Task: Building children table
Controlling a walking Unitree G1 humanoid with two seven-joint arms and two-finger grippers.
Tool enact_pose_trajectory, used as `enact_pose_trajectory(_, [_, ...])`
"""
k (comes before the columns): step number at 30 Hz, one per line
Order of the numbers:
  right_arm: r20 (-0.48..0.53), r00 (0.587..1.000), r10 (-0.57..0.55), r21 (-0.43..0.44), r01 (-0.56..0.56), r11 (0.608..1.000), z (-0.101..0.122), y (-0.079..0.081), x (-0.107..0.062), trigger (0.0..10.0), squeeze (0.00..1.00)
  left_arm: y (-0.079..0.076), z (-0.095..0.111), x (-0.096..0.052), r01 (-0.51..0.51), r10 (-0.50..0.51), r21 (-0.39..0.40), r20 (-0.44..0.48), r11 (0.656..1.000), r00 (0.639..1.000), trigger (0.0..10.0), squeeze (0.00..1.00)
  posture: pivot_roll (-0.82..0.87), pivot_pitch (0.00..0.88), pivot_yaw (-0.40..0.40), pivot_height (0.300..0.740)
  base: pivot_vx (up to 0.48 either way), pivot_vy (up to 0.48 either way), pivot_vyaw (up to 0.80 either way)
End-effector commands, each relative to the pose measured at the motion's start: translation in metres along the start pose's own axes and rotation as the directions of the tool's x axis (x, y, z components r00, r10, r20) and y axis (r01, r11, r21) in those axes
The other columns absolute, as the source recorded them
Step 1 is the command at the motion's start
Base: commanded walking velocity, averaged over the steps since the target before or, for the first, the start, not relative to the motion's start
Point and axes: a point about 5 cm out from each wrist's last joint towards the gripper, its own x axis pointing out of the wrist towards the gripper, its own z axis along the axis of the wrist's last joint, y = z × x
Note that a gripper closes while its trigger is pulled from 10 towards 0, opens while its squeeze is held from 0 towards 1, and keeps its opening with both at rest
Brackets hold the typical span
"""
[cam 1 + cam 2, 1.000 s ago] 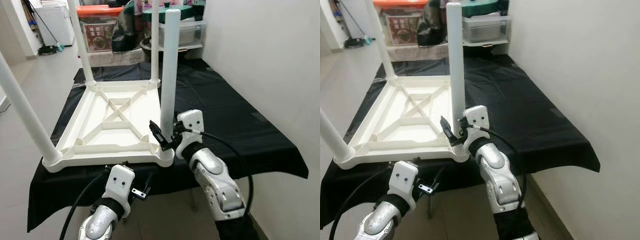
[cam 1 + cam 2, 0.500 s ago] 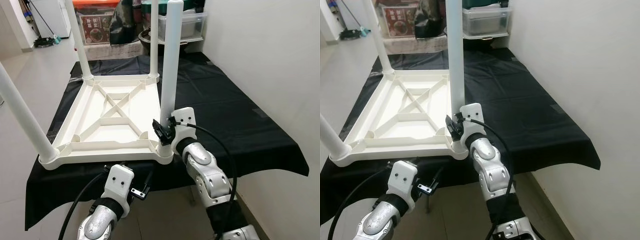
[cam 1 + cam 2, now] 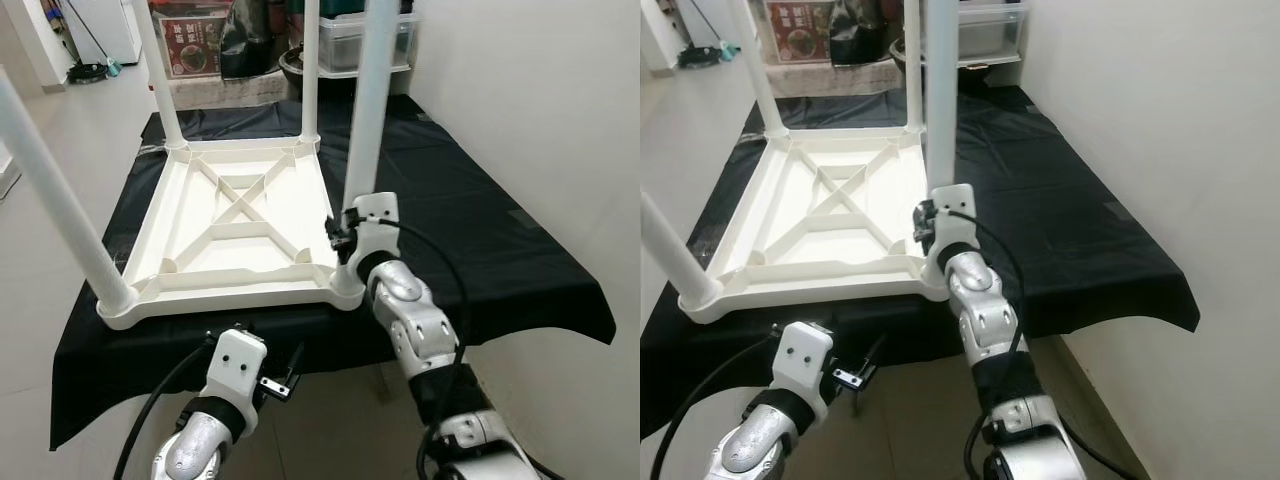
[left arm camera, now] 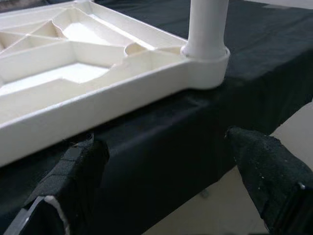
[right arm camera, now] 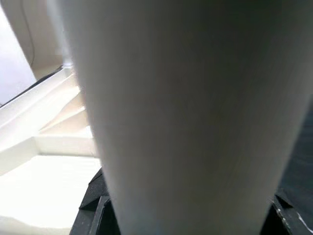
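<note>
A white plastic children's table (image 3: 235, 225) lies upside down on my black-draped worktop (image 3: 480, 240), its four legs standing up. My right arm reaches forward and up from below the worktop's near edge, elbow bent, and my right gripper (image 3: 340, 238) has its fingers clamped around the near right leg (image 3: 368, 120) just above its corner socket. My left gripper (image 3: 285, 380) hangs low below the worktop edge, forearm angled up, fingers (image 4: 266, 166) spread wide and holding nothing.
</note>
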Motion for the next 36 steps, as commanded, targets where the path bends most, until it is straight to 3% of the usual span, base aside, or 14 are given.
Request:
enact_pose_trajectory(1, [-0.014,1.0,-0.02,0.183,0.023,0.983,-0.001,-0.006,0.004,0.0,0.0,0.001,0.0,-0.004,-0.005,0.005,0.01,-0.014,1.0,1.0,10.0,0.0,0.14,0.164,-0.027,0.74,0.0,0.0,0.0])
enact_pose_trajectory(3, [-0.014,1.0,-0.02,0.183,0.023,0.983,-0.001,-0.006,0.004,0.0,0.0,0.001,0.0,-0.004,-0.005,0.005,0.01,-0.014,1.0,1.0,10.0,0.0,0.14,0.164,-0.027,0.74,0.0,0.0,0.0])
enact_pose_trajectory(4, [-0.042,0.999,-0.021,0.276,0.032,0.961,-0.003,-0.007,0.007,0.0,0.0,0.001,0.002,-0.006,-0.003,0.003,0.01,-0.013,1.0,1.0,10.0,0.0,0.14,0.174,-0.022,0.74,0.0,0.0,0.0])
enact_pose_trajectory(5, [-0.042,0.999,-0.021,0.276,0.032,0.961,-0.003,-0.007,0.007,0.0,0.0,0.001,0.002,-0.006,-0.003,0.003,0.01,-0.013,1.0,1.0,10.0,0.0,0.14,0.174,-0.022,0.74,0.0,0.0,0.0])
enact_pose_trajectory(7, [-0.117,0.993,0.006,0.472,0.051,0.88,-0.011,-0.005,0.014,0.0,0.0,0.001,0.004,-0.009,0.004,-0.003,0.012,-0.017,1.0,1.0,10.0,0.0,0.16,0.198,-0.015,0.74,0.0,0.0,0.0])
enact_pose_trajectory(8, [-0.117,0.993,0.006,0.472,0.051,0.88,-0.011,-0.005,0.014,0.0,0.0,0.001,0.004,-0.009,0.004,-0.003,0.012,-0.017,1.0,1.0,10.0,0.0,0.16,0.198,-0.015,0.74,0.0,0.0,0.0])
enact_pose_trajectory(14, [-0.184,0.979,0.085,0.687,0.067,0.724,-0.021,0.015,0.022,0.0,0.0,0.002,0.006,-0.013,0.013,-0.013,0.021,-0.028,1.0,1.0,10.0,0.0,0.17,0.217,-0.005,0.74,0.0,0.0,0.0])
enact_pose_trajectory(16, [-0.184,0.979,0.085,0.687,0.067,0.724,-0.021,0.015,0.022,0.0,0.0,0.002,0.006,-0.013,0.013,-0.013,0.021,-0.028,1.0,1.0,10.0,0.0,0.17,0.217,-0.005,0.74,0.0,0.0,0.0])
enact_pose_trajectory(18, [-0.213,0.971,0.105,0.77,0.101,0.63,-0.025,0.025,0.025,0.0,0.0,0.002,0.008,-0.015,0.017,-0.017,0.023,-0.031,1.0,0.999,10.0,0.0,0.18,0.219,-0.001,0.74,0.0,0.0,0.0])
enact_pose_trajectory(23, [-0.235,0.963,0.13,0.802,0.116,0.586,-0.029,0.034,0.026,0.0,0.0,0.002,0.008,-0.016,0.021,-0.02,0.026,-0.035,0.999,0.999,10.0,0.0,0.19,0.22,0.0,0.74,0.0,0.0,0.0])
enact_pose_trajectory(25, [-0.283,0.944,0.171,0.843,0.16,0.513,-0.039,0.046,0.025,0.0,0.0,0.002,0.009,-0.016,0.025,-0.024,0.03,-0.041,0.999,0.999,10.0,0.0,0.19,0.217,-0.002,0.74,0.0,0.0,0.0])
enact_pose_trajectory(31, [-0.325,0.928,0.183,0.878,0.224,0.423,-0.047,0.06,0.024,0.0,0.0,0.001,0.01,-0.017,0.035,-0.033,0.046,-0.044,0.998,0.998,10.0,0.0,0.21,0.217,-0.008,0.74,0.0,0.0,0.0])
enact_pose_trajectory(32, [-0.331,0.929,0.166,0.888,0.247,0.388,-0.047,0.061,0.025,0.0,0.0,0.001,0.01,-0.018,0.036,-0.034,0.047,-0.044,0.998,0.998,10.0,0.0,0.21,0.216,-0.009,0.74,0.0,0.0,0.0])
enact_pose_trajectory(36, [-0.354,0.93,0.098,0.89,0.302,0.342,-0.046,0.062,0.026,0.0,0.0,0.001,0.01,-0.018,0.034,-0.032,0.048,-0.047,0.998,0.998,10.0,0.0,0.21,0.212,-0.008,0.74,0.0,0.0,0.0])
